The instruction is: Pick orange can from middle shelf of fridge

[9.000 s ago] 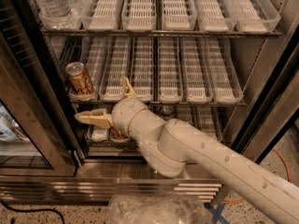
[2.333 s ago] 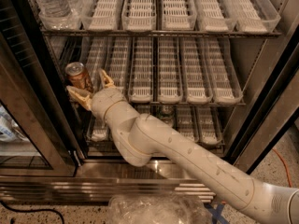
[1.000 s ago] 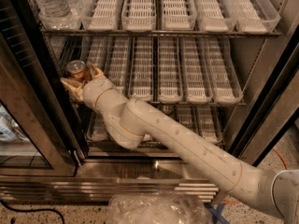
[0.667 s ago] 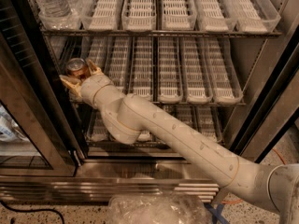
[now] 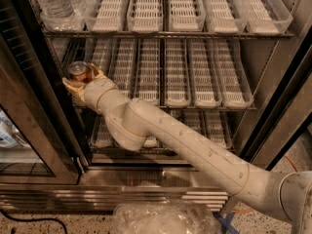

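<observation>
The orange can (image 5: 78, 70) stands at the far left front of the middle shelf (image 5: 176, 84) of the fridge (image 5: 280, 116), its silver top showing. My gripper (image 5: 79, 77) reaches in from the lower right, with its tan fingers (image 5: 71, 85) on either side of the can, closing on it. The can's lower body is hidden behind the fingers and the wrist. The can still stands upright at shelf level.
Water bottles (image 5: 51, 0) stand on the top shelf, left, above the can. The dark-framed glass door (image 5: 29, 126) hangs open close to the left of the gripper. A crumpled clear plastic bag (image 5: 161, 217) lies on the floor in front. Ribbed lane trays (image 5: 224, 77) fill the shelves.
Over the earlier frames my gripper rose from the lower shelf up and left to the can and put its fingers around it. In the last second it has hardly moved.
</observation>
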Robot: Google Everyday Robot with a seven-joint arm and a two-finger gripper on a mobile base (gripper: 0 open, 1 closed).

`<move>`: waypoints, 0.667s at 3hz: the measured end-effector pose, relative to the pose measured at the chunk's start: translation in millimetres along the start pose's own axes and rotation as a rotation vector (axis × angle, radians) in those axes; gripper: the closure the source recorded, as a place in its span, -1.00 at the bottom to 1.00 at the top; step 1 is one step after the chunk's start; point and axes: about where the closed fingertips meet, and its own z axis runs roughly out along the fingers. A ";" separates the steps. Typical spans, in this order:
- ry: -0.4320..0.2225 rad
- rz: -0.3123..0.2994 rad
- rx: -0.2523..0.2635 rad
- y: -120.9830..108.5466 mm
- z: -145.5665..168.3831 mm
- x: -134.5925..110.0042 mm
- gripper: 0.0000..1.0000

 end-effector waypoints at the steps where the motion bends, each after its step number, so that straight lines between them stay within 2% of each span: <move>1: -0.033 -0.015 -0.006 4.4 -4.4 -6.9 0.94; 2: -0.094 -0.029 -0.016 3.9 -10.8 -25.2 1.00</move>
